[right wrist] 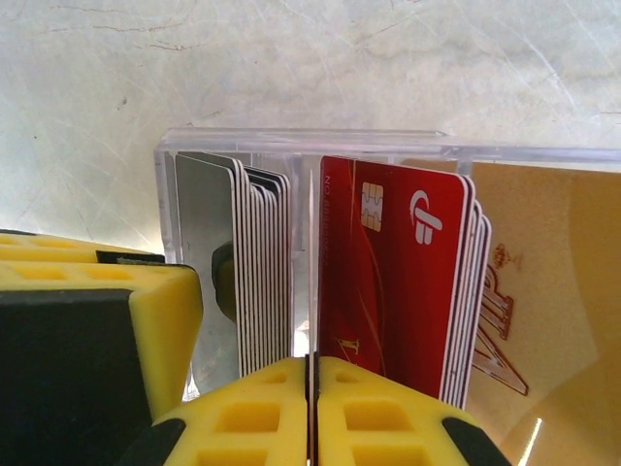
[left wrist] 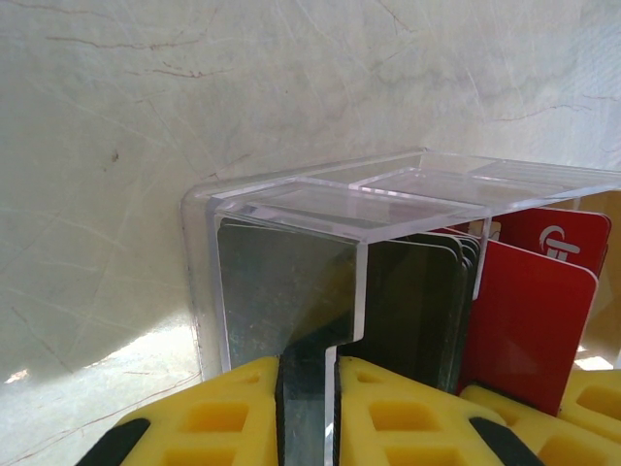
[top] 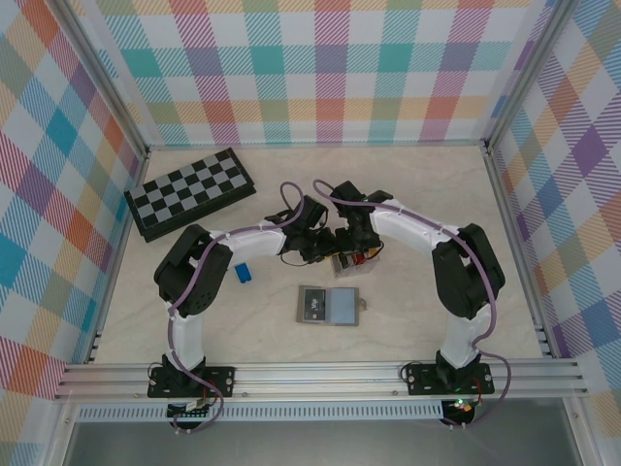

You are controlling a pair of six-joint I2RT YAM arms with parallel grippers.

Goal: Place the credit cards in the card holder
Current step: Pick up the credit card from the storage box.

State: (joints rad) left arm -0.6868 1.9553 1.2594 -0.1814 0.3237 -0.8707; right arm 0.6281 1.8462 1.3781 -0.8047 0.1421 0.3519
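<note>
- Nearest you, the card holder (top: 328,305) lies open and flat on the table (top: 408,184), between the two arm bases, dark half on the left and blue-grey half on the right.
- A small blue block (top: 244,273) sits left of it, beside the left arm.
- Just past the holder, both arms meet over a clear box (left wrist: 320,199). The credit cards (right wrist: 388,282) stand upright inside it, grey ones in one compartment and red ones in the next.
- Your left gripper (left wrist: 309,417) pinches a clear wall of that box between its yellow pads.
- Your right gripper (right wrist: 312,413) has its pads pressed together to a thin slit, in line with the box's divider; you cannot tell what sits between them.
- Farthest back on the left lies a chequered board (top: 191,194).
</note>
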